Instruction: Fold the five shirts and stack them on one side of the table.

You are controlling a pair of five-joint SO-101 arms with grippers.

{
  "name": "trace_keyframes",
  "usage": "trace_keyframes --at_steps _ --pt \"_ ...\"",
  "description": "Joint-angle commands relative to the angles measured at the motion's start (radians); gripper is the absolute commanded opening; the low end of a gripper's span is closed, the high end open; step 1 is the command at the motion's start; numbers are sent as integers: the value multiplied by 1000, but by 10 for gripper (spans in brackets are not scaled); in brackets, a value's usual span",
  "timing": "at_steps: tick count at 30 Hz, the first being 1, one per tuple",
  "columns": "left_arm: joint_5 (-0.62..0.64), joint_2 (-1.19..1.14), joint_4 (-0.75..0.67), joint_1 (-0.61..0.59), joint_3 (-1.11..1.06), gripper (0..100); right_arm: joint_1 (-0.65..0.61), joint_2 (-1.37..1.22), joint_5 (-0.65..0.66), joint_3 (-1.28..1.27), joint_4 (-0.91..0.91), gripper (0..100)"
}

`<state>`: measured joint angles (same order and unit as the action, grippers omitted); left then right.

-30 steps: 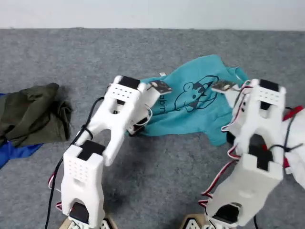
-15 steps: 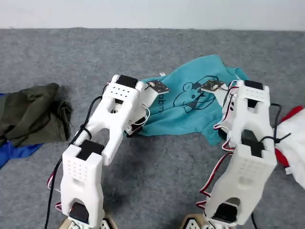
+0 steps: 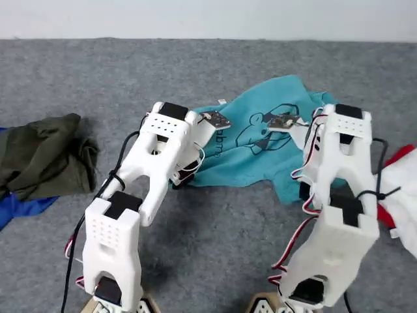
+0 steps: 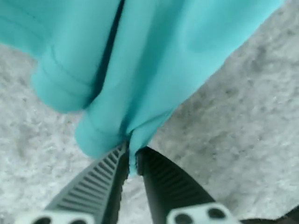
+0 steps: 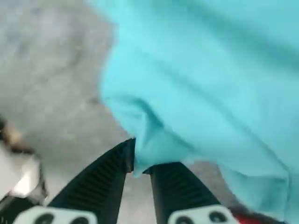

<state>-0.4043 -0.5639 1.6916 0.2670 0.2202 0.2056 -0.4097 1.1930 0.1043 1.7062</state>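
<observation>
Folding teal shirt (image 3: 241, 163) | left gripper (image 4: 132, 154), right gripper (image 5: 141, 161) each clamped on its edge | called next for carrying both corners over together.

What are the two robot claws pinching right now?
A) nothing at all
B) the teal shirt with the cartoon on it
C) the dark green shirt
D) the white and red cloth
B: the left gripper and the right gripper are each closed on an edge of the teal shirt, with its fabric bunched between their fingers.
</observation>
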Motion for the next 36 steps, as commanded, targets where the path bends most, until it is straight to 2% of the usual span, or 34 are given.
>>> trace_keyframes --at_steps 1,6,13,17,22,31,34,36 --pt "-6 107 66 -6 28 13 -1 107 61 5 94 9" --pt "-18 221 68 -20 -94 12 31 226 71 -170 93 9" --pt "-187 442 68 -20 -512 12 35 443 166 -551 93 9" --pt "-264 585 68 -18 -716 12 33 602 170 -706 93 9" --pt "-290 720 66 -18 -892 13 30 751 169 -852 93 9" --pt "-282 799 63 -28 -895 16 33 865 164 -953 94 9" --pt "-192 799 61 -29 -832 58 36 866 155 -941 96 39" --pt "-94 799 64 -55 -743 135 36 868 120 -928 96 122"
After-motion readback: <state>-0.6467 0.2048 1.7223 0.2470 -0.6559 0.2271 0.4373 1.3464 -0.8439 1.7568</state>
